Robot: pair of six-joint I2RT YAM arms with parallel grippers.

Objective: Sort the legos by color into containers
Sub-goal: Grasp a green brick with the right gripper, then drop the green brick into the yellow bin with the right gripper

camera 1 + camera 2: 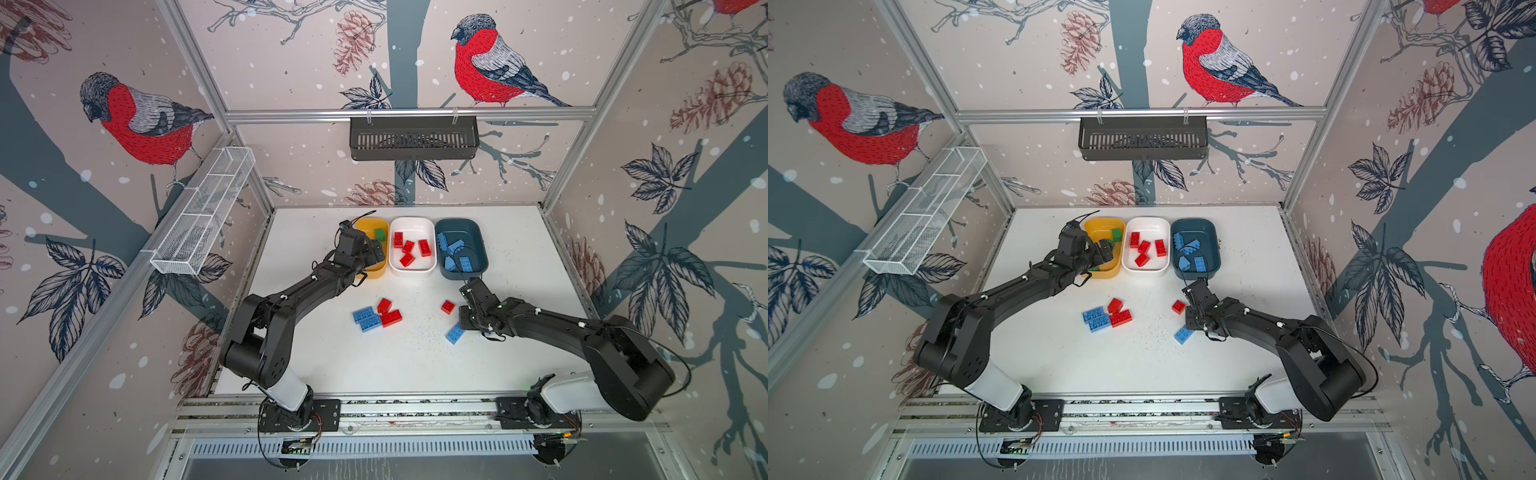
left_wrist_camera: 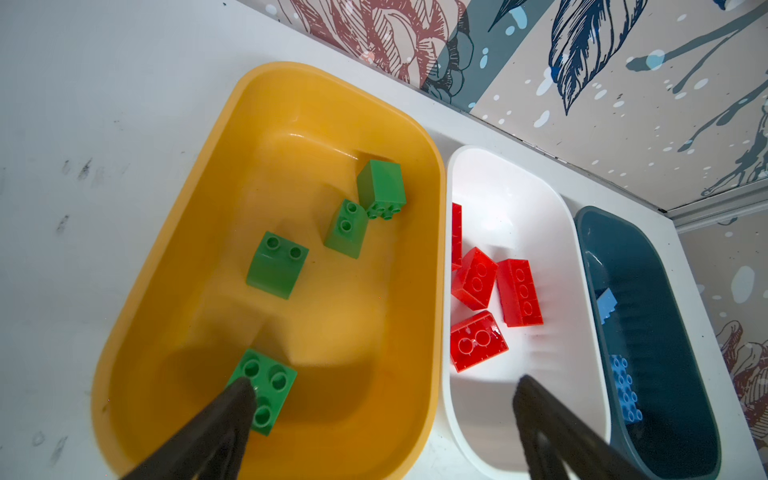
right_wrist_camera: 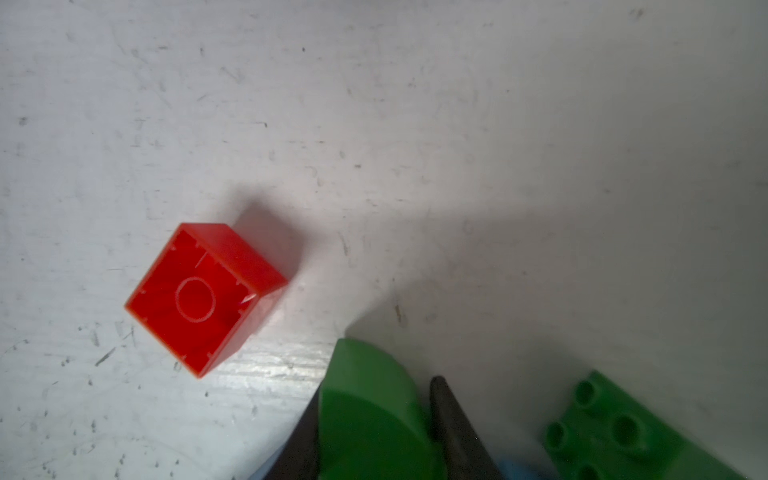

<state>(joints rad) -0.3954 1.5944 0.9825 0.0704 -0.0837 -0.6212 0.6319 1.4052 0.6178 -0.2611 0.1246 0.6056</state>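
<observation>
Scuffed white table, bird-papered walls; bare along the lower edge. Containers lined at upper centre. Spreads left hand wide over yellow tub; pinches green brick in right hand, centre-right.

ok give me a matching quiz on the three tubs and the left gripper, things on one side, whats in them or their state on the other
Things:
1. yellow tub
2. white tub
3. teal tub
4. left gripper

Contents or state:
a. holds red bricks
b. jaws wide open
c. holds blue bricks
d. holds green bricks

Pairs: 1-d, 2-a, 3-c, 4-b
</observation>
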